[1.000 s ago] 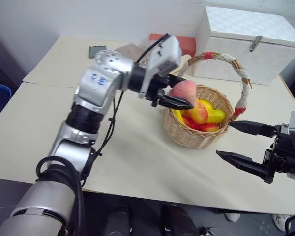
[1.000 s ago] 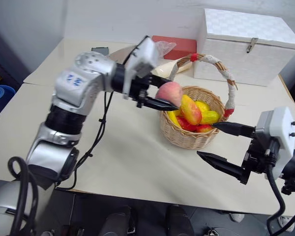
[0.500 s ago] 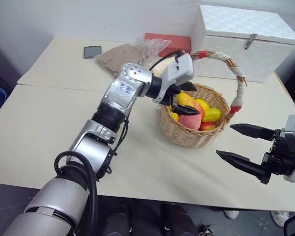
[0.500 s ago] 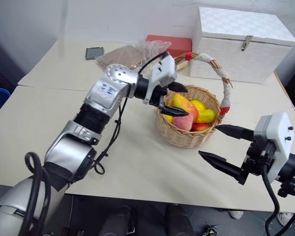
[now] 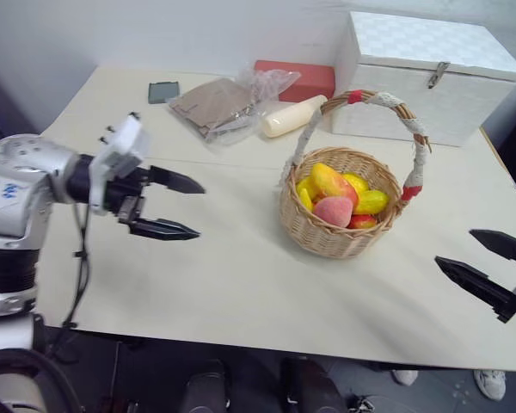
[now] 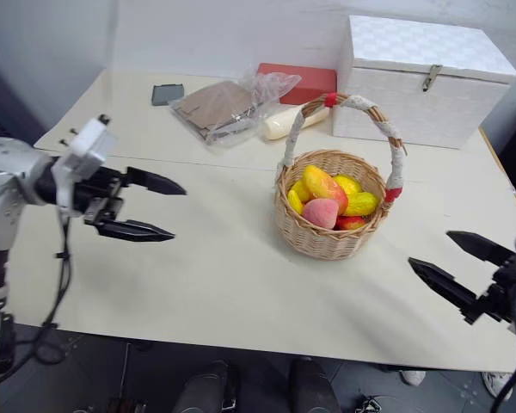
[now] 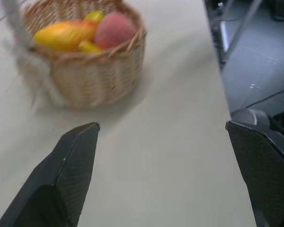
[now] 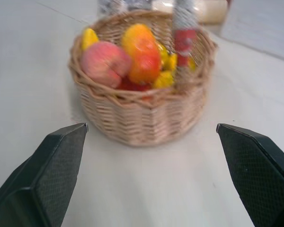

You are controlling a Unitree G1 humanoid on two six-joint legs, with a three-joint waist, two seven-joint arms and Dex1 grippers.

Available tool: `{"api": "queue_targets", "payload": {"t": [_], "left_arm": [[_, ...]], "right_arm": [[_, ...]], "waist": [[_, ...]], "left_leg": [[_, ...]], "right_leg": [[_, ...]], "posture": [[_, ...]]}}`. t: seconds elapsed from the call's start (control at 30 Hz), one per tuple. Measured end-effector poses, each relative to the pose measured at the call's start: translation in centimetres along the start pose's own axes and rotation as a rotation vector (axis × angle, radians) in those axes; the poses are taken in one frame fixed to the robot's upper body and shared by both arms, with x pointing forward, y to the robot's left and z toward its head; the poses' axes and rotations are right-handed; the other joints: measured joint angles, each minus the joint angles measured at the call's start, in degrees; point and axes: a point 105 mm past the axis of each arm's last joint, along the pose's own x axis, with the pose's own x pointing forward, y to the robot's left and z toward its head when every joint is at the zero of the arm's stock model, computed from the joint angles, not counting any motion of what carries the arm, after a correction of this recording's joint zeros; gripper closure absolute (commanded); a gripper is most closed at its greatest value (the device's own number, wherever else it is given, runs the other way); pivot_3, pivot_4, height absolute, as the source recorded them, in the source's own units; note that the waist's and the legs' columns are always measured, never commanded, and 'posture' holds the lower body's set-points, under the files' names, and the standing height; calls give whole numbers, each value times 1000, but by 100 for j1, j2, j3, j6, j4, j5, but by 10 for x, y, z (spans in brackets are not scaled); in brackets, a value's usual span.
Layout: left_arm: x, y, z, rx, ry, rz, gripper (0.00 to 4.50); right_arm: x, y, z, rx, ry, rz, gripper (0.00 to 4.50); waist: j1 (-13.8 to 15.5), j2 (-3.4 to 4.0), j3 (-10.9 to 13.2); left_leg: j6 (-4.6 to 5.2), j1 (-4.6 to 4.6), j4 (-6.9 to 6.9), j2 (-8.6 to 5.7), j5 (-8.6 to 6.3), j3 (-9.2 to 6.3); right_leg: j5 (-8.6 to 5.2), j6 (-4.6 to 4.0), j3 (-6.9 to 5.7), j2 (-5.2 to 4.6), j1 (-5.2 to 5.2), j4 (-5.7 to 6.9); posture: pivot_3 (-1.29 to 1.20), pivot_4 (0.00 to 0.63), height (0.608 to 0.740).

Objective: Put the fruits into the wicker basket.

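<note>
The round wicker basket (image 5: 327, 234) stands mid-table with its white-wrapped, red-ended handle arching over it. Inside lie several fruits: a pinkish peach (image 5: 333, 211) at the front, a yellow-orange mango (image 5: 329, 180), and yellow pieces (image 5: 371, 202) beside them. My left gripper (image 5: 185, 207) hangs open and empty over the table well left of the basket, fingers pointing toward it. Over the right part of the table, my right gripper (image 5: 482, 260) is open and empty too. Both wrist views look at the basket (image 7: 92, 78) (image 8: 142, 118) from a distance, between spread fingers.
A white woven box with a latch (image 5: 430, 73) sits at the back right. Behind the basket lie a cream bottle (image 5: 292, 116), a clear bag with brown paper (image 5: 224, 103), a red box (image 5: 297, 77) and a small dark device (image 5: 163, 90).
My left gripper let go of the peach, which now rests in the basket, and swung far to the left, open. The right gripper drew back to the right.
</note>
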Motion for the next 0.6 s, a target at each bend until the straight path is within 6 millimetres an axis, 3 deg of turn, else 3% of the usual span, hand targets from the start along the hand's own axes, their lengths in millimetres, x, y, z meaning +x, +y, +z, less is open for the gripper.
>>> {"api": "queue_targets", "payload": {"t": [0.17, 0.4, 0.5, 0.6], "left_arm": [[16, 10, 7, 17, -74, 65, 18], [71, 0, 25, 66, -189, -16, 18], [79, -2, 30, 78, -203, -23, 18], [87, -6, 33, 89, -217, -39, 18]], "right_arm": [[22, -2, -1, -6, -39, 4, 0], [87, -15, -4, 39, -133, -105, 0], [103, -25, -5, 54, -146, -179, 0], [115, -26, 7, 70, -212, -193, 0]], "waist": [[-48, -3, -2], [-88, 3, 1], [-73, 4, 1], [-68, 5, 2]], "left_leg": [[4, 2, 1, -3, 0, 1], [-37, -5, 6, 1, 23, 15], [-43, -10, 3, 2, 28, 19], [-44, -10, 2, 5, 28, 19]], "right_leg": [[2, 3, -2, -12, 4, 4], [2, 3, 5, 16, -21, 21], [2, 3, 5, 23, -29, 21], [2, 3, 4, 25, -28, 19]], "posture": [[0, 150, 740], [0, 150, 740], [0, 150, 740], [0, 150, 740]]}}
